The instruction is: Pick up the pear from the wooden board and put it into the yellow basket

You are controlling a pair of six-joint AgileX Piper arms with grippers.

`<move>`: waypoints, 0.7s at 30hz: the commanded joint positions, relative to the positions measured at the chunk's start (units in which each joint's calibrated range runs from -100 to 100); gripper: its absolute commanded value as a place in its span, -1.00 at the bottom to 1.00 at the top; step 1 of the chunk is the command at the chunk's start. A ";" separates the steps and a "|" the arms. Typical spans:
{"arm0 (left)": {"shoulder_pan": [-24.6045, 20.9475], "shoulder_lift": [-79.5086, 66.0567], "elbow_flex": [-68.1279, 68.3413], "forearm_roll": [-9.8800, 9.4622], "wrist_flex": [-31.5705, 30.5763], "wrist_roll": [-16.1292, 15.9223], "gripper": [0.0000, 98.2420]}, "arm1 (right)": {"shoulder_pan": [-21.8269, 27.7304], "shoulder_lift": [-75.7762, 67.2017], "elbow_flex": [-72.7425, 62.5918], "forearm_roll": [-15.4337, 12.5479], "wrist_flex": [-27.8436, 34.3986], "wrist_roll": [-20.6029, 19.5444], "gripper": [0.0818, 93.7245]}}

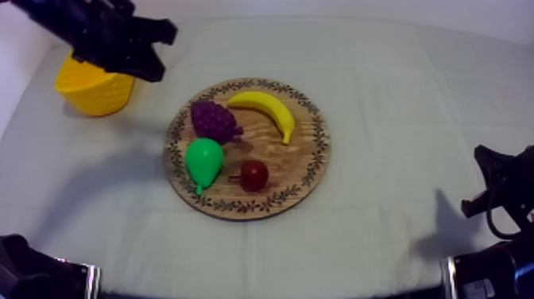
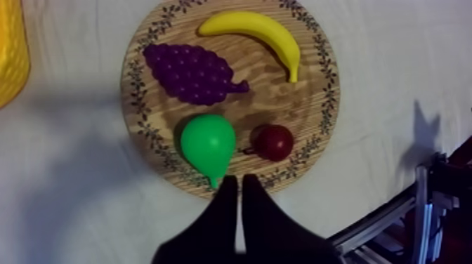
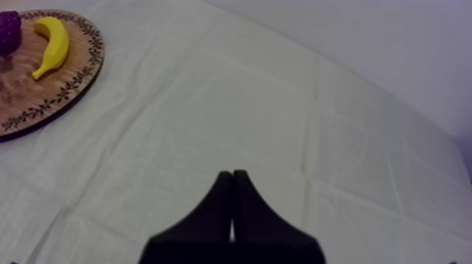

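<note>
The green pear (image 1: 203, 161) lies on the round wooden board (image 1: 290, 163), on the side nearest the basket, stem end pointing off the rim. The yellow basket (image 1: 95, 91) stands at the far left of the table. My left gripper (image 1: 152, 70) hangs high over the basket's inner edge, well apart from the pear. In the left wrist view its fingers lie together as a narrow wedge (image 2: 235, 181), just off the board's rim (image 2: 309, 98) beside the pear (image 2: 208, 144). My right gripper (image 1: 486, 184) rests low at the right, and in its wrist view it is shut on nothing (image 3: 232, 175).
Also on the board are a purple bunch of grapes (image 1: 213, 121), a banana (image 1: 266, 110) and a small red fruit (image 1: 253, 175) right beside the pear. The right wrist view has the banana (image 3: 50, 43) on the board (image 3: 42, 98), with bare cloth around.
</note>
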 commanded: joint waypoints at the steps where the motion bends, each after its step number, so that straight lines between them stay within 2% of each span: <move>1: 0.25 2.17 -1.77 0.27 -0.09 1.49 -1.00 | 0.01 -0.03 -0.02 0.00 -0.01 0.01 -1.00; 6: 0.54 3.78 -4.66 0.09 -0.11 4.26 -0.99 | 0.01 -0.03 -0.02 0.00 -0.01 0.01 -1.00; 14: 1.56 4.86 -7.37 -1.36 0.35 6.99 -0.67 | 0.01 -0.03 -0.02 0.00 -0.01 0.01 -1.00; 21: 2.12 5.93 -7.29 -1.75 -0.29 8.42 -0.21 | 0.01 -0.03 -0.02 0.00 -0.01 0.01 -1.00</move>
